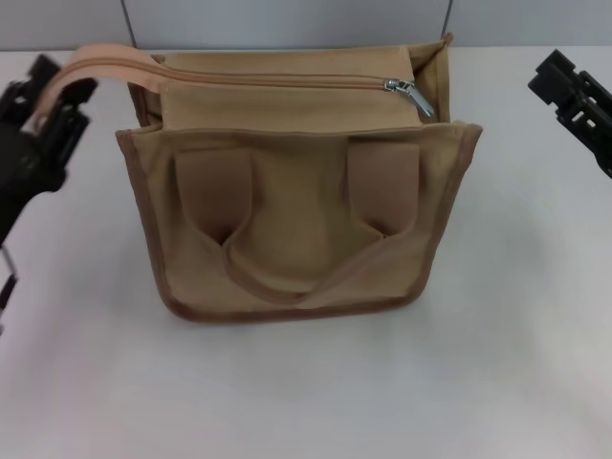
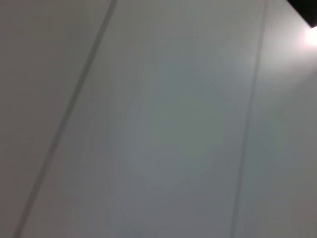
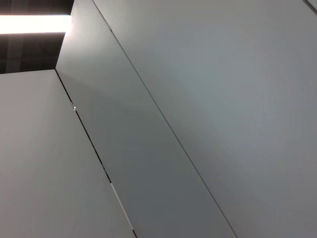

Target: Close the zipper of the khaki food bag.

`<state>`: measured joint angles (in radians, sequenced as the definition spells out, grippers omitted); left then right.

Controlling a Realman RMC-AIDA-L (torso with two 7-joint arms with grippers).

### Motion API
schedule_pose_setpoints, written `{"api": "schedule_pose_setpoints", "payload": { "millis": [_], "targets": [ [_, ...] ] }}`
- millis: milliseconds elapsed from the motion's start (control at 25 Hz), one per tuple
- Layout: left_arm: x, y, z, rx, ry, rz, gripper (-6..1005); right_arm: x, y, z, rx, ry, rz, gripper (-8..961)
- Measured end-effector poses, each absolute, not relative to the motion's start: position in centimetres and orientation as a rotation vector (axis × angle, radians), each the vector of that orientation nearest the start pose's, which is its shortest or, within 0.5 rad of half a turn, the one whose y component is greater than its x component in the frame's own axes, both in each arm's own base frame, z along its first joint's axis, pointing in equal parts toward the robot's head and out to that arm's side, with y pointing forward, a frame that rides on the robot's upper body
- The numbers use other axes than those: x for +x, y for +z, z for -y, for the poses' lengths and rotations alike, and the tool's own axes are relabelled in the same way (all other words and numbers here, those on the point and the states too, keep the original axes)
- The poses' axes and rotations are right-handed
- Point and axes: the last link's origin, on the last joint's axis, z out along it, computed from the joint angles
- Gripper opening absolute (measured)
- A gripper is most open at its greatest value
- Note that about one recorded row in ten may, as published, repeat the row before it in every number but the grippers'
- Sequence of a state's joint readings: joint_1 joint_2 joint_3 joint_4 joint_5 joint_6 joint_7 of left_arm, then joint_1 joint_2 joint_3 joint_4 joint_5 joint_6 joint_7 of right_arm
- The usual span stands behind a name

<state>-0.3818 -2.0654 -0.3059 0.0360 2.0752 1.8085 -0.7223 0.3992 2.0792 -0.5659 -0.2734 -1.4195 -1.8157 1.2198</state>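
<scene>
The khaki food bag (image 1: pixel 296 220) stands upright at the table's middle in the head view, its brown strap patches and looped handle facing me. The zipper (image 1: pixel 287 78) runs along the top panel. Its silver slider and pull tab (image 1: pixel 409 94) sit at the bag's right end. The zipper's tan tail end (image 1: pixel 96 65) stretches out past the bag's left corner. My left gripper (image 1: pixel 53 96) is opening at that tail. My right gripper (image 1: pixel 566 88) hovers to the right of the bag, apart from it. Both wrist views show grey wall panels and a bright light.
The white table (image 1: pixel 306 392) spreads in front of and beside the bag. A grey panelled wall (image 1: pixel 287 19) stands close behind the bag.
</scene>
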Motion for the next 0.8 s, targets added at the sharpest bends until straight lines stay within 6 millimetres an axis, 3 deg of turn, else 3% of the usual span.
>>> {"api": "schedule_pose_setpoints", "payload": {
  "millis": [120,240,640,800],
  "targets": [
    [-31.1,2.2,-25.0,-1.714,-1.357,0.519,421,27.3,2.1,-27.6,-2.083,1.592,-0.731,601],
    [-32.9,3.0,-23.4,-1.646,-1.294,0.544,620,27.4,2.0,-27.3,-2.084,1.588,-0.722,628],
    [-35.6,4.4,-18.4,-1.596,-1.200,0.550,808,27.0,1.1,-25.1,-2.200,1.568,-0.560,625],
    [-34.4,4.1,-17.2,-1.854,-1.221,0.471,827,26.6,0.0,-23.9,-2.331,1.528,-0.454,625]
  ]
}}
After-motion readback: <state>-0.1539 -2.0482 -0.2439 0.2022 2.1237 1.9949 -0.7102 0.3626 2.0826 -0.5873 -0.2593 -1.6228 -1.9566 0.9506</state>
